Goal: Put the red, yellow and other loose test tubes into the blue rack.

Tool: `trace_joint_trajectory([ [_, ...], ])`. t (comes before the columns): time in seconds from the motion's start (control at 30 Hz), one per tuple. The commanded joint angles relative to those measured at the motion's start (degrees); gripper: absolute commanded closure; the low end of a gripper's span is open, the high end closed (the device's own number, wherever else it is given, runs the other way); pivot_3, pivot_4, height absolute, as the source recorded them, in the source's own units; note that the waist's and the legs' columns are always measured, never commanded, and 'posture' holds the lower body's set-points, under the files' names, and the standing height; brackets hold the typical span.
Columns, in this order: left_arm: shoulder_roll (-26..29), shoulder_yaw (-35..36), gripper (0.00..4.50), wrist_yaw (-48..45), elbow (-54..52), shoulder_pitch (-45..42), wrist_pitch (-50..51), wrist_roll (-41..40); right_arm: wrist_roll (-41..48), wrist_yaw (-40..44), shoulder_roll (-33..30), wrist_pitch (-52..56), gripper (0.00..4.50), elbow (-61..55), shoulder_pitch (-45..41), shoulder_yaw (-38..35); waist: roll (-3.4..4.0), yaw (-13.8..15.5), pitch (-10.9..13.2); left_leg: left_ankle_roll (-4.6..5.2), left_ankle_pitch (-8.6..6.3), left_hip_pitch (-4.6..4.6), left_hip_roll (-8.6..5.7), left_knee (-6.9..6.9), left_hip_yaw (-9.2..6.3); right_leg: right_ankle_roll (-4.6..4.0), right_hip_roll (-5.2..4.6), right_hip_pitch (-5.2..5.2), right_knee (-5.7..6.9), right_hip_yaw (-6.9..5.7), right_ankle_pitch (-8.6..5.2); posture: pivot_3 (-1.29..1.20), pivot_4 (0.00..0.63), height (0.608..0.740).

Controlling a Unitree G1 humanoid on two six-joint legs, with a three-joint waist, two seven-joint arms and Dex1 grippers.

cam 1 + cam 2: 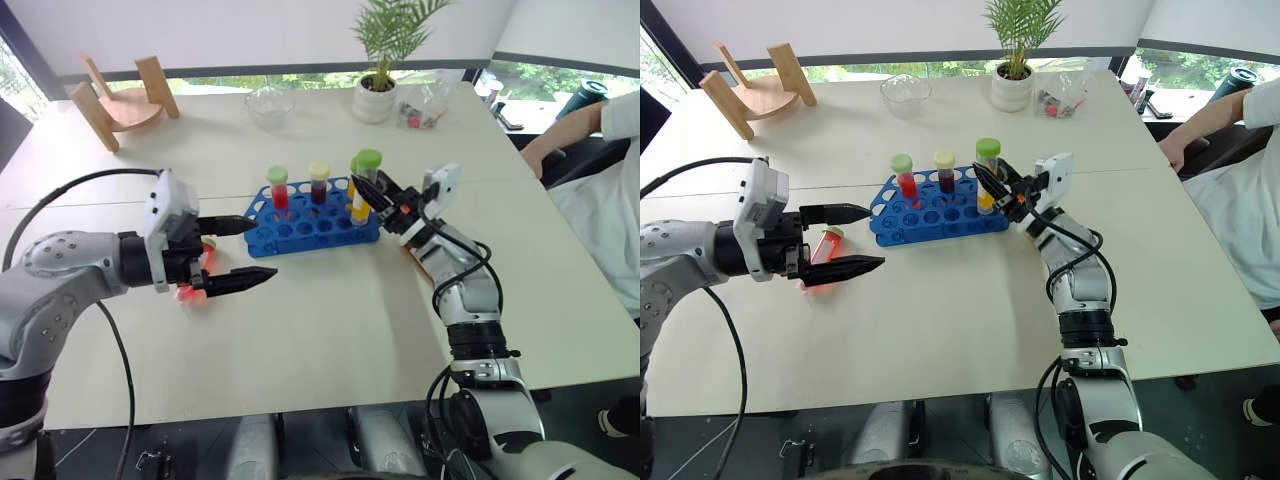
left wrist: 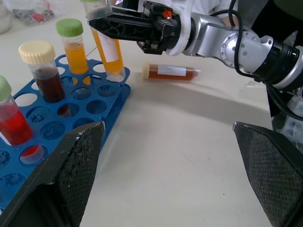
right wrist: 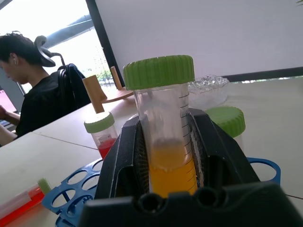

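Pale tabletop, window-lit; wooden stand, glass bowl and potted plant at far edge; seated person on right side.

Blue rack mid-table, holding red, dark brown and yellow-orange tubes upright.

Right gripper: clamped on yellow-orange tube, green cap, at rack's right end, bottom apparently over a hole.

Left gripper: jaws wide apart, empty, near red tube lying on table.

Brown tube lying right of rack.

Step, judged: seating yellow-orange tube. Next: lowering straight, then releasing.
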Motion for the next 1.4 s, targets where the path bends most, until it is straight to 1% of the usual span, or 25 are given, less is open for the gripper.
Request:
trace_joint_trajectory([
  [0.03, 0.6, 1.2, 0.0, 0.3, -1.4, -0.7, -0.2, -0.7, 0.2, 0.3, 0.0, -2.3, 3.71, 0.5, -0.2, 0.1, 0.0, 0.0, 0.0, 0.0, 0.0, 0.0, 0.0, 0.0, 0.0, 0.0, 0.0, 0.0, 0.0, 0.0, 0.0, 0.0, 0.15, 0.74],
  [0.37, 0.9, 0.9, 0.0, 0.5, -1.4, -1.2, -0.3, -0.6, -0.7, -0.1, 0.0, -7.2, 3.71, 7.6, -1.7, 0.0, -0.01, -0.3, 0.0, 0.0, 0.0, 0.15, 0.0, 0.0, 0.01, 0.0, 0.0, 0.17, 0.0, 0.01, 0.0, 0.0, 0.15, 0.74],
  [0.77, 0.7, 0.4, 0.0, 0.8, -1.2, -2.4, -0.1, -0.5, -2.7, -0.3, 0.6, -12.3, 3.71, 12.7, -2.0, 1.6, -0.01, -1.1, 0.0, 0.0, 0.0, 0.16, 0.0, 0.01, -0.02, 0.0, 0.0, 0.21, 0.01, 0.0, 0.0, 0.0, 0.15, 0.74],
  [0.83, 0.7, 0.3, 0.0, 0.7, -1.0, -2.6, -0.1, -0.4, -2.9, 0.2, 0.2, -11.7, 2.68, 11.0, -0.7, 2.3, -0.01, -1.2, 0.0, 0.0, 0.0, 0.17, 0.0, 0.01, -0.02, 0.0, 0.0, 0.22, 0.01, 0.0, 0.0, 0.0, 0.15, 0.74],
  [0.87, 0.7, 0.2, 0.0, 0.7, -0.9, -2.7, -0.1, -0.3, -2.9, 0.2, 0.1, -11.3, 2.33, 10.0, -0.1, 2.5, -0.01, -1.2, 0.0, 0.0, 0.0, 0.17, 0.0, 0.01, -0.03, 0.0, 0.0, 0.22, 0.01, 0.01, 0.0, 0.0, 0.15, 0.74],
  [0.97, 0.5, 0.1, 0.0, 0.9, -1.0, -2.7, -0.1, -0.2, -4.0, -0.4, -2.0, -8.7, 0.77, 4.2, 2.8, 3.4, 0.0, -1.2, 0.0, 0.0, 0.0, 0.18, 0.0, -0.03, -0.06, -0.01, 0.01, 0.21, 0.01, 0.0, 0.0, 0.0, 0.15, 0.74],
  [1.0, 0.4, 0.1, 0.0, 1.0, -1.1, -2.7, -0.2, -0.2, -4.3, -0.6, -3.4, -6.4, 0.29, 0.8, 4.1, 3.8, 0.01, -1.2, 0.0, 0.0, 0.0, 0.17, 0.0, -0.04, -0.05, -0.01, 0.0, 0.2, 0.0, 0.0, 0.0, 0.0, 0.15, 0.74],
  [1.03, 0.3, 0.0, 0.0, 1.1, -1.2, -2.7, -0.1, -0.2, -4.4, -0.6, -4.3, -4.7, 0.07, -1.5, 5.1, 4.1, 0.01, -1.2, 0.0, 0.0, 0.0, 0.16, -0.01, -0.03, -0.04, -0.01, -0.01, 0.2, 0.0, 0.01, 0.0, 0.0, 0.15, 0.74],
  [1.1, -0.3, -0.3, 0.0, 1.3, -1.3, -2.0, -0.8, 0.1, -3.7, 2.8, -14.8, 8.7, 0.07, -15.8, 8.7, 4.2, 0.08, -0.8, 0.0, -0.01, 0.0, 0.14, -0.02, 0.0, -0.03, 0.0, -0.03, 0.2, 0.0, 0.02, 0.0, 0.0, 0.15, 0.74],
  [1.17, -1.0, -1.0, 0.0, 1.4, -1.2, -1.6, -1.5, 0.7, -2.2, 3.8, -24.3, 23.4, 0.07, -24.4, 8.8, 3.3, 0.22, -0.2, 0.1, -0.01, 0.0, 0.12, -0.07, 0.04, 0.0, 0.02, -0.09, 0.2, -0.02, 0.04, -0.01, 0.0, 0.15, 0.74],
  [1.23, -1.6, -1.8, 0.0, 1.3, -0.9, -1.7, -2.3, 1.4, 1.5, 3.9, -30.0, 37.6, 0.07, -26.8, 5.5, 2.6, 0.16, 0.0, 0.1, 0.0, 0.0, 0.14, -0.08, 0.07, 0.03, 0.02, -0.06, 0.2, -0.01, 0.08, -0.02, 0.0, 0.15, 0.74],
  [1.3, -2.5, -2.6, 0.0, 1.3, -0.3, -2.1, -3.0, 2.3, 2.6, 4.3, -35.4, 52.5, 0.07, -27.0, 0.6, 5.5, 0.15, -0.5, 0.1, 0.01, 0.0, 0.24, -0.02, 0.06, 0.07, -0.01, 0.03, 0.21, 0.0, 0.12, -0.01, 0.0, 0.15, 0.74],
  [1.33, -2.9, -2.9, 0.0, 1.3, -0.1, -2.4, -3.3, 2.7, 3.4, 5.1, -37.0, 57.6, 0.07, -26.7, -1.6, 7.0, 0.14, -0.6, 0.1, 0.02, 0.01, 0.27, 0.0, 0.03, 0.02, -0.04, 0.08, 0.21, 0.01, 0.12, -0.01, 0.0, 0.15, 0.74],
  [1.4, -3.6, -3.5, 0.0, 1.4, 0.3, -2.7, -3.8, 3.2, 4.9, 7.3, -39.1, 64.1, 0.07, -25.3, -5.4, 10.5, 0.1, -0.8, 0.1, 0.03, 0.02, 0.29, 0.02, 0.01, -0.06, -0.11, 0.13, 0.24, 0.01, 0.09, -0.02, 0.0, 0.15, 0.74],
])
